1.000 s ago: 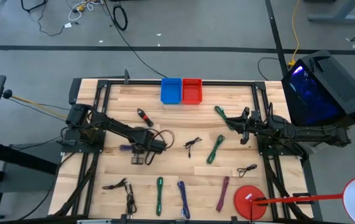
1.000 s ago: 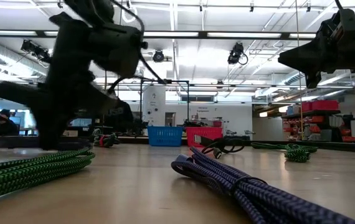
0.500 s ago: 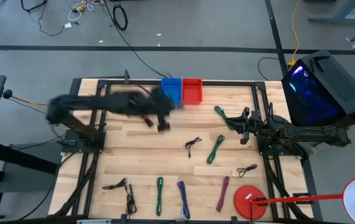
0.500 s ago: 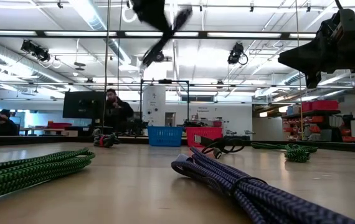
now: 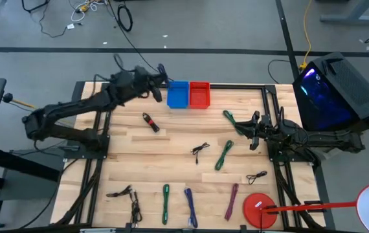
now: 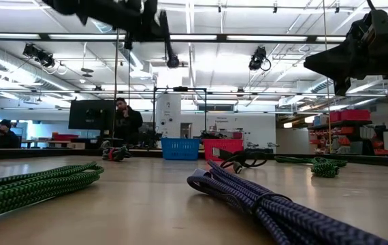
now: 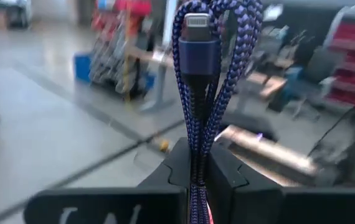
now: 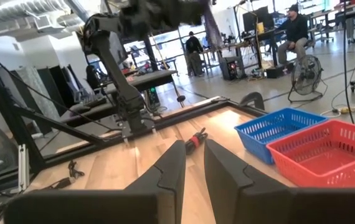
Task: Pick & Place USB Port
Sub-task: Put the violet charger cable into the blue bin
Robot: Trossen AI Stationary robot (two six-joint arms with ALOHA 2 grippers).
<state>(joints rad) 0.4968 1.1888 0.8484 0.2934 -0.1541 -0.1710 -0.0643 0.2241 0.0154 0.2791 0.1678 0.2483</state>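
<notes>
Left gripper [image 5: 157, 83] raised above the far edge of the table [image 5: 171, 165], just left of the blue bin [image 5: 177, 94]; its fingers [image 7: 224, 171] are pinched on a folded purple cable [image 7: 210, 74] whose plug end stands up past the fingertips (seen in the left wrist view). In the high view the cable shows as a small purple loop at the gripper tip, held in the air and clear of the tabletop.

Right gripper [image 5: 241, 131] waits near the right edge of the table, about midway along it, with its fingers [image 8: 171, 171] spread a little and nothing between them.

Blue bin and red bin [image 5: 199, 94] stand side by side, touching, at the middle of the far edge.

Loose cables on the tabletop: a red-and-black one [image 5: 150, 122] left of centre, a black one [image 5: 200, 151] near the centre, a green one [image 5: 224, 155] just right of it, and a row along the near edge (black, green, purple and maroon, left to right). A red disc [image 5: 260, 209] lies at the near right corner.
</notes>
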